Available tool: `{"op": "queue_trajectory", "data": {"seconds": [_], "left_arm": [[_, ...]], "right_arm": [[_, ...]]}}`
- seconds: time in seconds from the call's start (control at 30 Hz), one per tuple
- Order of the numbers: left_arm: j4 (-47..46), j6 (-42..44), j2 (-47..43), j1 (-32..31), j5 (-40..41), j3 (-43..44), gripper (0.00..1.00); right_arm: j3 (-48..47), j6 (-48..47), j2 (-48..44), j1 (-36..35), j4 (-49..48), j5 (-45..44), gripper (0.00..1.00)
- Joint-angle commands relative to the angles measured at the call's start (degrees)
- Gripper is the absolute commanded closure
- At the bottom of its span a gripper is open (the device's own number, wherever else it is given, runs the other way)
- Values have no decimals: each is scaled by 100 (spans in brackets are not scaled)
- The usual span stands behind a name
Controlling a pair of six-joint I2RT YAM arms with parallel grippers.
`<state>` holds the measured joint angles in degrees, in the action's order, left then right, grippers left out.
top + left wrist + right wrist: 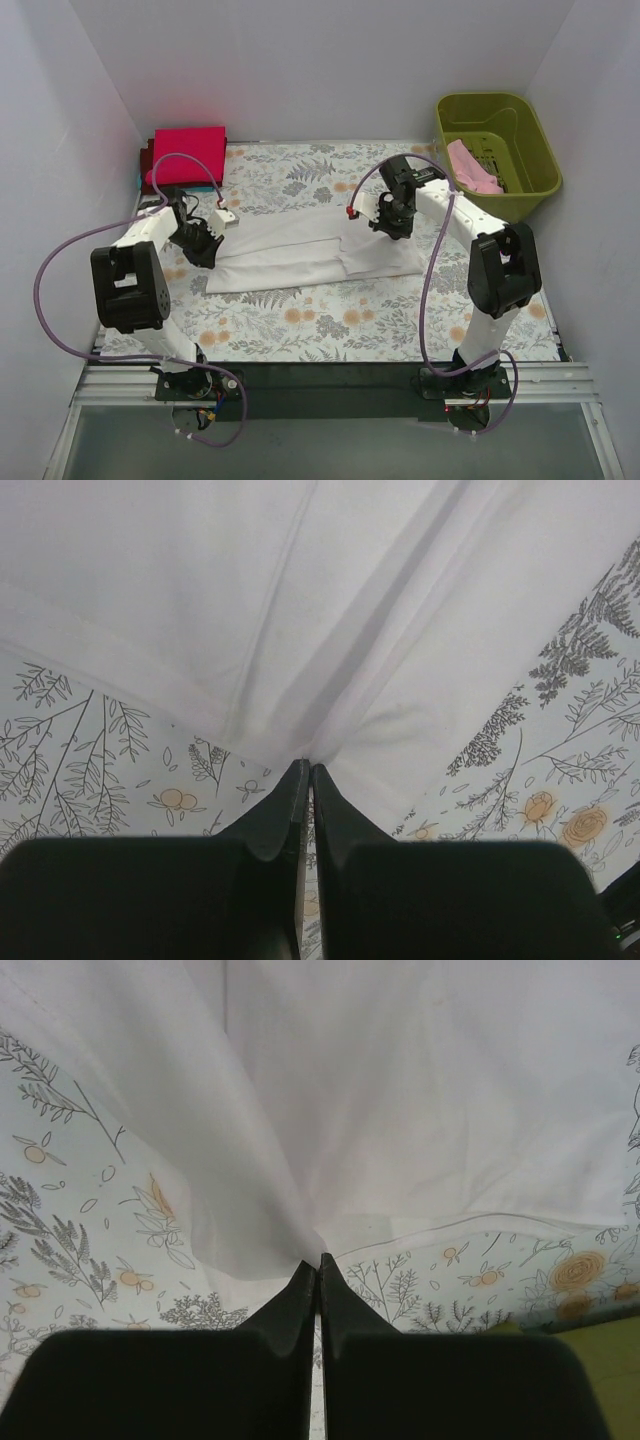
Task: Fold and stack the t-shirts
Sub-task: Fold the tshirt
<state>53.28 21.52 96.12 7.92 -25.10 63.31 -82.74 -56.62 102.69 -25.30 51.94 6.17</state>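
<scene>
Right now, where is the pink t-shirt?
In the top view, the pink t-shirt lies bunched inside the green basket at the far right, beyond the right arm.

The white t-shirt (300,252) is laid across the middle of the floral table cover (330,325), partly folded into a wide band and drawn into creases at both ends. The crimson t-shirt (188,155) is folded into a rectangle at the far left corner. The pale pink t-shirt (472,168) is left crumpled inside the olive-green basket (485,97).

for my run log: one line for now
left hand: shut on white t-shirt | right hand: same | red t-shirt: folded | pink t-shirt: in basket
</scene>
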Motion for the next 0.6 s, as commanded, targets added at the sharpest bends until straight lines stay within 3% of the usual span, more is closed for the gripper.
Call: {"op": "queue_trajectory", "data": {"seconds": [0.0, 0.57], "left_arm": [[-283, -192, 56, 34, -118, 304, 100], [-239, -157, 469, 34, -38, 682, 100]], "right_arm": [[-444, -499, 232, 60, 176, -2, 99], [-1007, -649, 831, 157, 229, 24, 99]]}}
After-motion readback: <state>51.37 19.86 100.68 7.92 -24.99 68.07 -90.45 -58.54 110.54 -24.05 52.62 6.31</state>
